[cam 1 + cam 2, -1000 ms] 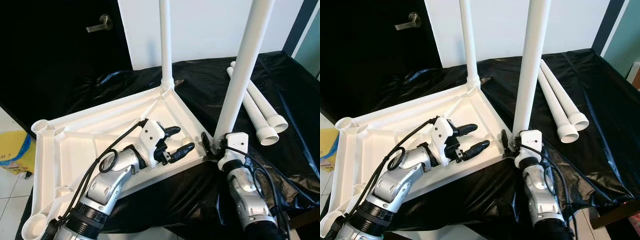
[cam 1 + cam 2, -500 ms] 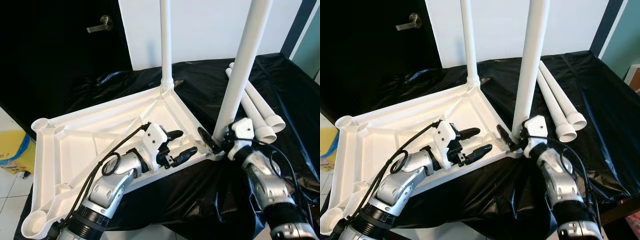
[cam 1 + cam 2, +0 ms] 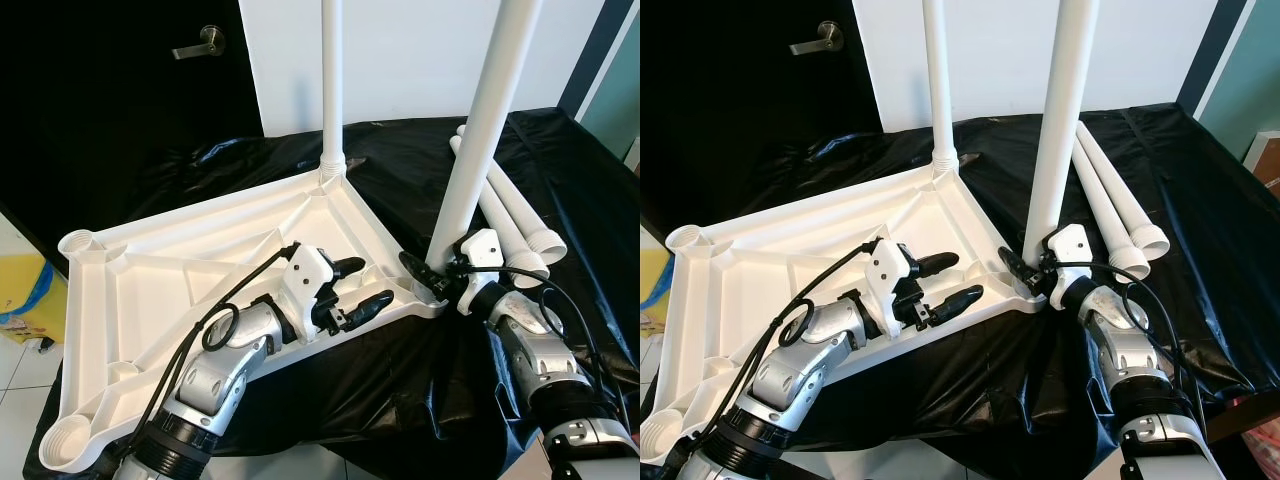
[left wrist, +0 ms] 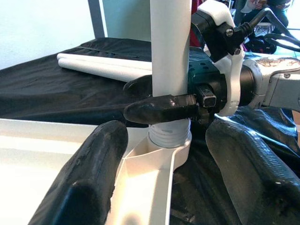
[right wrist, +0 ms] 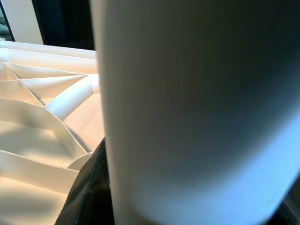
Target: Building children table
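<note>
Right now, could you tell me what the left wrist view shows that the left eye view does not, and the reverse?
The left wrist view shows, close up, the threaded base of the near leg seated in its corner socket, with the right gripper clamped around the leg just above it. The left eye view shows the whole upturned tabletop, the far leg standing in its corner, and the door handle. Both show the two spare legs lying on the black sheet.
</note>
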You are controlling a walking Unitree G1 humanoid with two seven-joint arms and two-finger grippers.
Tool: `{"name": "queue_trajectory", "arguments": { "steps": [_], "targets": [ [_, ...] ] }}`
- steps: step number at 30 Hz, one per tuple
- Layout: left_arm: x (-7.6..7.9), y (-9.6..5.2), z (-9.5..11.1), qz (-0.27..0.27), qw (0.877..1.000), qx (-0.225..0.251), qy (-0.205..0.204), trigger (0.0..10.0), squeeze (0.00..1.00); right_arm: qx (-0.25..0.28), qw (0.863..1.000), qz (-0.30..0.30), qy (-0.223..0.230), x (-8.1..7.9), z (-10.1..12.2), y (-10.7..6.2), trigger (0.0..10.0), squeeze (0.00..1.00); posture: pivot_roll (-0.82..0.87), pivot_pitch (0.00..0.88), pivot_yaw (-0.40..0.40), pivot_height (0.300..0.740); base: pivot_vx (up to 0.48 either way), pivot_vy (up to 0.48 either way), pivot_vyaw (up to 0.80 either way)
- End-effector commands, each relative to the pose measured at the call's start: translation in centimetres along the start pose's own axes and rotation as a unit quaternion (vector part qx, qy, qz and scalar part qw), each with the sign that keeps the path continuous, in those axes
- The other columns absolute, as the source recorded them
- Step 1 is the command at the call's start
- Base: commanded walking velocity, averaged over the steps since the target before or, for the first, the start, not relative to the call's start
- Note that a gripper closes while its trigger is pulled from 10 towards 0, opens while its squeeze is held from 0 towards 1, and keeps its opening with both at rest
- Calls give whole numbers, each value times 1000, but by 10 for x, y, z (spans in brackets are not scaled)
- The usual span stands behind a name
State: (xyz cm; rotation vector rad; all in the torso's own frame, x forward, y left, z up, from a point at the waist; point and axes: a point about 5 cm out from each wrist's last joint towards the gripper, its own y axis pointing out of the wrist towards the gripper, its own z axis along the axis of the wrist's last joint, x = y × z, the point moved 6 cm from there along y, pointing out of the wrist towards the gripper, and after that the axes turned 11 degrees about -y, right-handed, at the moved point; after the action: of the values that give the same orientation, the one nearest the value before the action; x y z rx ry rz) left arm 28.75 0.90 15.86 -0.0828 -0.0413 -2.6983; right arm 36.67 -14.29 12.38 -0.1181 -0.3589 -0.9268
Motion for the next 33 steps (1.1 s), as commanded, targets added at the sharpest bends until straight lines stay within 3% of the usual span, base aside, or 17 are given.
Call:
{"name": "queue_trajectory", "arguments": {
  "steps": [1,2,3,13,15,21,31,33],
  "targets": [
    [0,-2,1,4,1000,0,10,10000,0,-16,1000,3,-1,0,-8,-2,0,0,-103,0,0,740,0,0,0],
    [0,-2,1,4,1000,0,10,10000,0,-16,1000,3,-1,0,-8,-2,0,0,-103,0,0,740,0,0,0],
    [0,-2,1,5,1000,0,10,10000,0,-22,1000,0,7,-1,-12,-3,10000,0,-104,0,0,740,0,0,0],
    [1,-1,0,6,1000,-1,11,10000,0,-32,998,-48,33,-4,-18,-3,10000,0,-111,0,-5,740,0,0,0],
    [2,0,-2,5,1000,-2,9,10000,0,-58,994,-92,29,-8,-26,-3,10000,0,-113,0,-3,740,0,0,0],
    [4,-1,-3,2,1000,-4,7,10000,0,-79,985,-147,49,-17,-34,-6,10000,0,-116,0,3,740,0,0,0],
    [6,-3,-5,-3,1000,-8,5,10000,0,-120,951,-274,74,-10,-44,-21,10000,0,-121,0,17,740,0,0,0],
    [7,-3,-6,-6,1000,-10,5,10000,0,-135,933,-323,79,-10,-45,-26,10000,0,-118,0,20,740,0,0,0]
  ]
}}
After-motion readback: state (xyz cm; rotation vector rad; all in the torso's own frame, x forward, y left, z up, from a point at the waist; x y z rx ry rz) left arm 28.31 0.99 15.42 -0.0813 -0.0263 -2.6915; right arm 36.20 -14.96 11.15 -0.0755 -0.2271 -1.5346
